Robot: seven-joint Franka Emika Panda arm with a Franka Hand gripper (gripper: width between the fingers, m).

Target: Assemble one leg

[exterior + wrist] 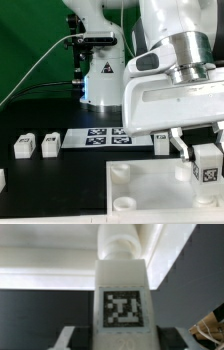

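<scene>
Two fingers [68, 341] are closed narrow against opposite sides of the leg [122, 286]. The gripper [204, 152] holds it with the tagged face toward the wrist camera and the rounded end pointing away, toward the white surface beyond. In the exterior view the leg hangs at the right, over the far right part of the large white panel [160, 198]. Whether its lower end touches the panel I cannot tell. The step in hand looks like carrying the grasped leg to a corner socket. The next move probably calls for centring the rounded end over a socket, keeping the leg upright, then lowering and turning it in. Two sockets [122, 173] show at the panel's left edge, well apart from the leg. Farther out, loose legs [23, 147] lie at the far left, beside the marker board [100, 138].
</scene>
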